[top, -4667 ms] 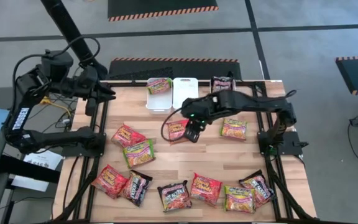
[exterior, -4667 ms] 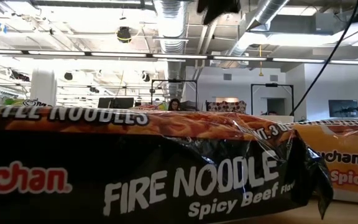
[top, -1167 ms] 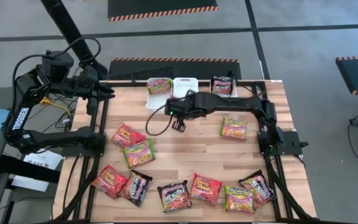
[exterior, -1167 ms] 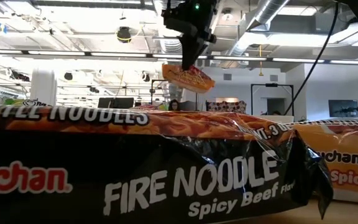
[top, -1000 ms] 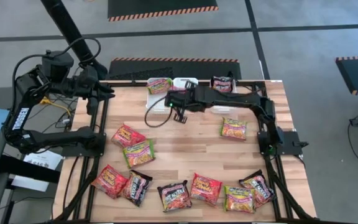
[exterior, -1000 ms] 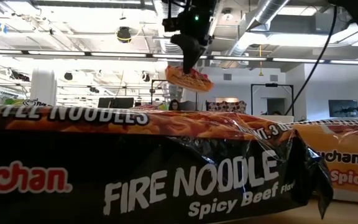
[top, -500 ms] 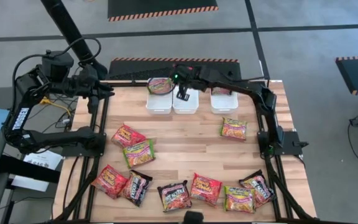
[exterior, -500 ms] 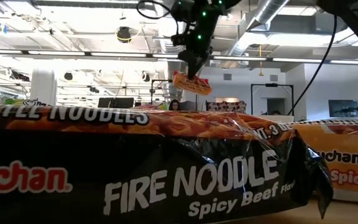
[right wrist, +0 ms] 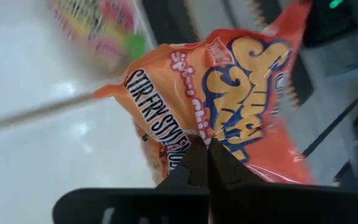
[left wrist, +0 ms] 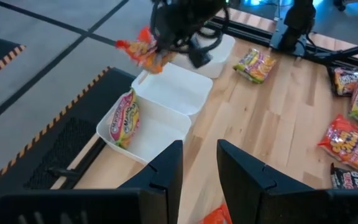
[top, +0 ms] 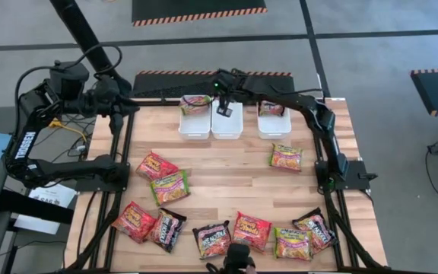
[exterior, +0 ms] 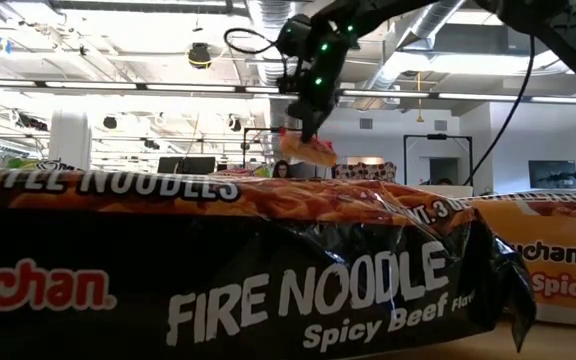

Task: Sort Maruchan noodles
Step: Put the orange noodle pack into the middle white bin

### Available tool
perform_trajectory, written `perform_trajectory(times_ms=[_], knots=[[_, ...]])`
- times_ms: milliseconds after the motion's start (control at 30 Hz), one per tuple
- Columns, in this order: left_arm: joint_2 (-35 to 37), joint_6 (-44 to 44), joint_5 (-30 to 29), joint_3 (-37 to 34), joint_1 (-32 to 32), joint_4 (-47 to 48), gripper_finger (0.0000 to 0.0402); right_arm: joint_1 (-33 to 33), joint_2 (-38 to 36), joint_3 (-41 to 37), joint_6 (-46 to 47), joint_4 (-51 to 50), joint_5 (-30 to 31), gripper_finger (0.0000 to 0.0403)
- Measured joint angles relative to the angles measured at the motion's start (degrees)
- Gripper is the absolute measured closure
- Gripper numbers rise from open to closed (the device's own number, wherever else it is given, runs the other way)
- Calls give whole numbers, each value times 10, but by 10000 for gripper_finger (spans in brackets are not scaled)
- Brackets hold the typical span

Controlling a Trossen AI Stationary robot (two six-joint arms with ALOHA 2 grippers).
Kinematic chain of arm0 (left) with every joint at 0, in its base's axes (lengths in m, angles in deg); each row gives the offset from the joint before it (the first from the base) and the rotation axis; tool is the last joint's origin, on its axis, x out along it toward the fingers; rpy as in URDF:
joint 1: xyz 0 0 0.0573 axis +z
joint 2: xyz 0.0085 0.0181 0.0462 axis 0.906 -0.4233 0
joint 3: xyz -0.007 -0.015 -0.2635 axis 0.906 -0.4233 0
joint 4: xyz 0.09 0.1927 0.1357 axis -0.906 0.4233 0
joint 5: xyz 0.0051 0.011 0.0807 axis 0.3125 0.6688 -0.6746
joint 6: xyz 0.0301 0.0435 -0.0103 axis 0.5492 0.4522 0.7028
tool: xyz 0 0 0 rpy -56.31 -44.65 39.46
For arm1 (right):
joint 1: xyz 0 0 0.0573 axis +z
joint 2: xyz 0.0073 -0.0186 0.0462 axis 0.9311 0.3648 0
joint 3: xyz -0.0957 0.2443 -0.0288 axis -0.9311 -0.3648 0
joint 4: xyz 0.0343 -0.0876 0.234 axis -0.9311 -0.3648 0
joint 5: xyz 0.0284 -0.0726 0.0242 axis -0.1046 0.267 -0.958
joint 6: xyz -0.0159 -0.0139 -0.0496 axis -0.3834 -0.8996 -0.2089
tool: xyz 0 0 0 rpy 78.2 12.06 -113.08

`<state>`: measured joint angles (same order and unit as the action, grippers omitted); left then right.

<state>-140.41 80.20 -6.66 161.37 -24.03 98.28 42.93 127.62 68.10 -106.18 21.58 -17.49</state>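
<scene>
High view, left to right. Left gripper [top: 120,103]: parked at the table's left edge, jaws partly apart, grasping nothing. Left bin [top: 194,122]: holds one green-yellow packet [top: 195,103]. Middle bin [top: 226,124]: nothing visible inside. Right gripper [top: 223,106]: clenched on an orange stir-fry noodle packet [right wrist: 229,124], which hangs beneath it directly over the middle bin's far end; judged the nearer arm, release lies straight down.

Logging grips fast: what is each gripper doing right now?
Left gripper: open, holding nothing.
Right gripper: closed on an orange noodle packet above the middle bin.
</scene>
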Motion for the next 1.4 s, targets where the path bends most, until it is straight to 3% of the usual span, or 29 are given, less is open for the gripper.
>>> perform_trajectory(times_ms=[667, 1400], knots=[[-30, 0, 0, 0, 0, 0, 315, -3, 58, -3, -37, -1, 12, 399], [-34, 15, 0, 0, 0, 0, 315, -8, 71, -2, -39, -3, -9, 311]])
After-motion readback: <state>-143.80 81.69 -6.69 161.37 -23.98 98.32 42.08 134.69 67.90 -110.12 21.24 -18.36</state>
